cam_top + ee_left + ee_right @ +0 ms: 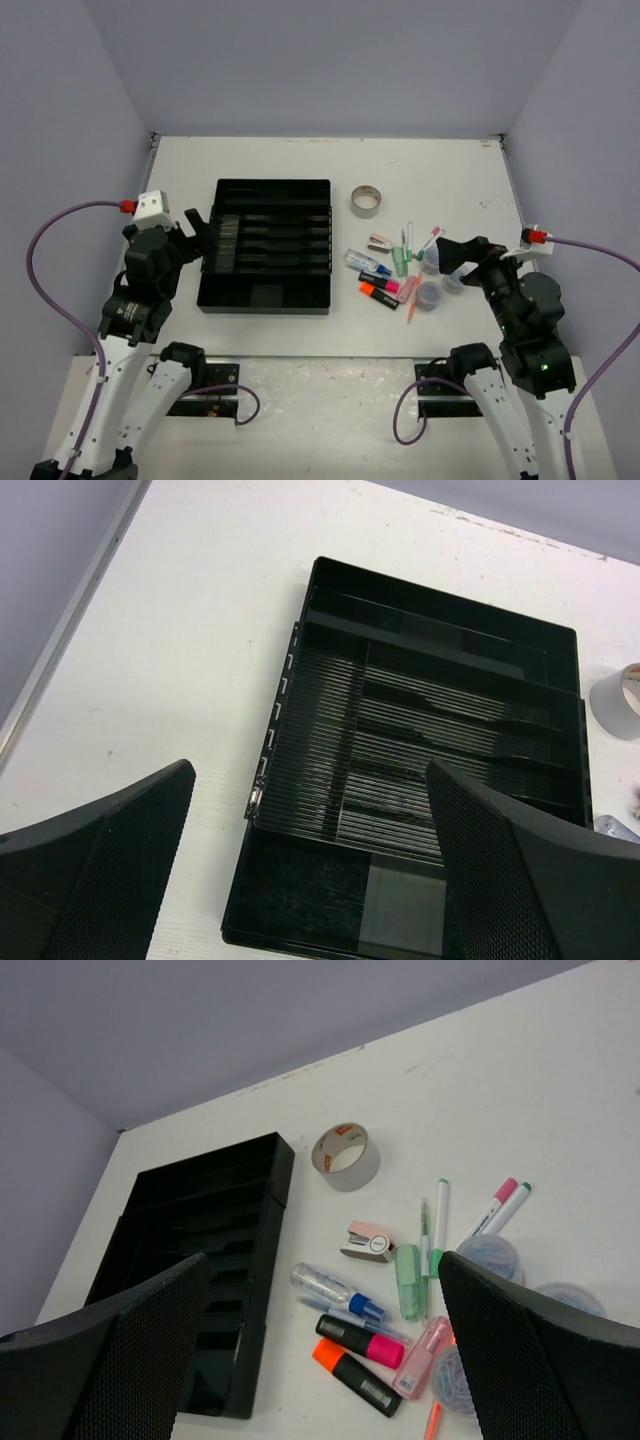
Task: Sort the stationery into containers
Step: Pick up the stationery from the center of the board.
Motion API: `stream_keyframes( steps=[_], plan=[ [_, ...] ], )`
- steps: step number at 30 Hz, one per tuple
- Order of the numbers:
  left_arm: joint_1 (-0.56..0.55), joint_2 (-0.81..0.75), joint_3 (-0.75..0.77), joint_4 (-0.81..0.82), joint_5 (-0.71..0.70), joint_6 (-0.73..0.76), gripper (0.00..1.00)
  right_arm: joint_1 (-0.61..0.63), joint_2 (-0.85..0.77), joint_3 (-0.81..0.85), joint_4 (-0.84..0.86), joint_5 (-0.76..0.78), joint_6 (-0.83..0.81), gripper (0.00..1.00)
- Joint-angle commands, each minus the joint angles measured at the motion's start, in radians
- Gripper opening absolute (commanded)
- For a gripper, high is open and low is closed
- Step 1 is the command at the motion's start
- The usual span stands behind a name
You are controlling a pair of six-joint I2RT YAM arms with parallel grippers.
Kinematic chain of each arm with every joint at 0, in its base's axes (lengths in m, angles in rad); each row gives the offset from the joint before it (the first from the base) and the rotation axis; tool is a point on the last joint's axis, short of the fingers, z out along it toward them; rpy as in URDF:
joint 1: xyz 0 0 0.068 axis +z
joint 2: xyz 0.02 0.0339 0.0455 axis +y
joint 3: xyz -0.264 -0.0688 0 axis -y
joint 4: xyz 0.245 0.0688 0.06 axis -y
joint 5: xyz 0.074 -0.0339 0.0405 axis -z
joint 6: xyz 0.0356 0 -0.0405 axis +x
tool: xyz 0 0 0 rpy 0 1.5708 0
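Observation:
The black organiser tray (272,184) lies left of centre; no item shows in its slots. The stationery lies to its right: grey tape roll (365,200), blue-capped tube (366,262), pink highlighter (380,283), orange highlighter (378,296), green highlighter (400,262), thin pens (410,235) and clear round tubs (428,295). My left gripper (200,235) is open and empty at the tray's left edge; in its wrist view the gripper (310,770) hovers above the tray (310,890). My right gripper (450,255) is open and empty over the right side of the pile (322,1260).
The right wrist view shows the tray (200,1220), tape roll (346,1156), a small pink stapler (366,1242), a pink translucent case (424,1358) and the tubs (487,1255). The tape roll also shows in the left wrist view (615,700). Grey walls enclose the white table.

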Motion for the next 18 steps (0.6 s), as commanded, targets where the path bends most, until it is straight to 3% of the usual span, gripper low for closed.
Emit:
stream_keyframes(
  steps=[1,6,9,11,13,18],
  plan=[
    [0.010,0.006,0.020,0.021,-0.013,-0.017,1.00,0.000,0.018,-0.041,0.116,-0.021,0.016,0.99],
    [0.015,0.007,0.020,0.021,-0.012,-0.017,1.00,0.002,0.090,-0.095,0.273,-0.127,0.065,0.99],
    [0.028,0.012,0.019,0.024,0.000,-0.014,1.00,0.002,0.233,-0.086,0.365,-0.173,0.111,0.99],
    [0.041,0.018,0.017,0.027,0.011,-0.011,1.00,0.002,0.384,-0.023,0.386,-0.203,0.104,0.99],
    [0.045,0.024,0.016,0.031,0.027,-0.007,1.00,0.001,0.645,0.062,0.384,-0.172,0.080,0.99],
    [0.048,0.032,0.013,0.034,0.039,-0.003,1.00,0.009,1.118,0.482,0.200,-0.057,0.010,0.99]
  ],
)
